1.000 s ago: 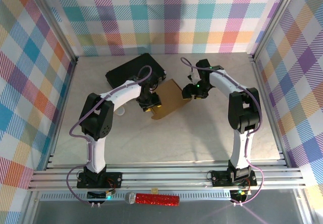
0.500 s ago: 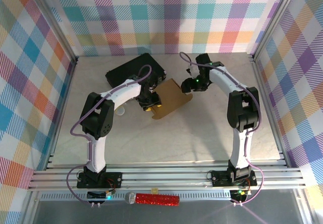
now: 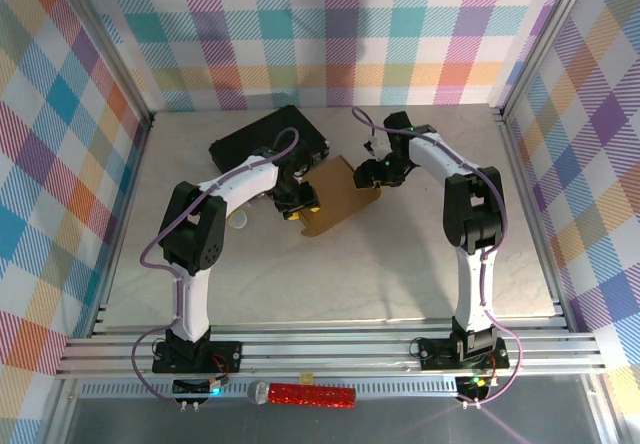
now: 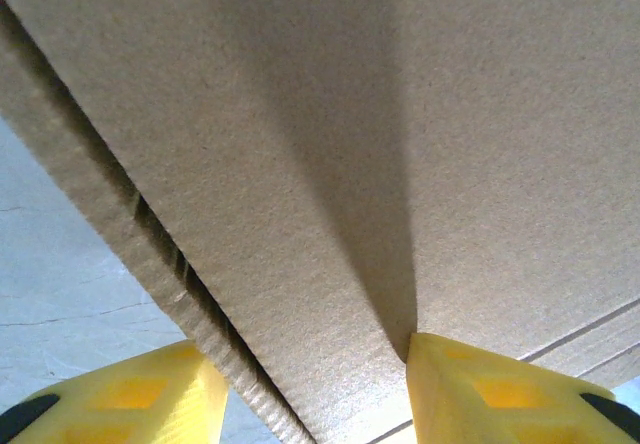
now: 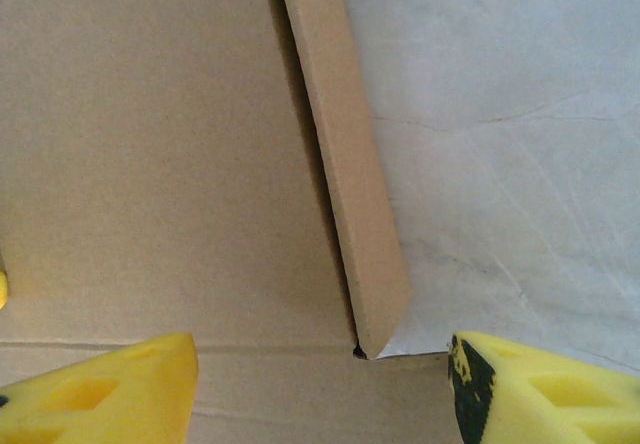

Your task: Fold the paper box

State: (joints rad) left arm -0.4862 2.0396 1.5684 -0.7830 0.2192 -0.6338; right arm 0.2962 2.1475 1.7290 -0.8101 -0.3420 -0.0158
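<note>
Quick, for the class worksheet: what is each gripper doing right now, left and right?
Left gripper: closing on an edge of the paper box.
Right gripper: open, straddling a raised flap of the box, not gripping it.

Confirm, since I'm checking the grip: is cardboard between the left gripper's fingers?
Yes, the paper box edge sits between the left gripper's yellow fingers.

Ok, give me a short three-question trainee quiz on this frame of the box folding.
1. True or false: the left gripper is clamped on the paper box's edge.
2. What stands between the right gripper's fingers? A) a raised cardboard flap B) a metal handle C) a cup
3. Fill in: up-left of the box in the top view lies a black ____.
Key: 1 false; 2 A; 3 case.
</note>
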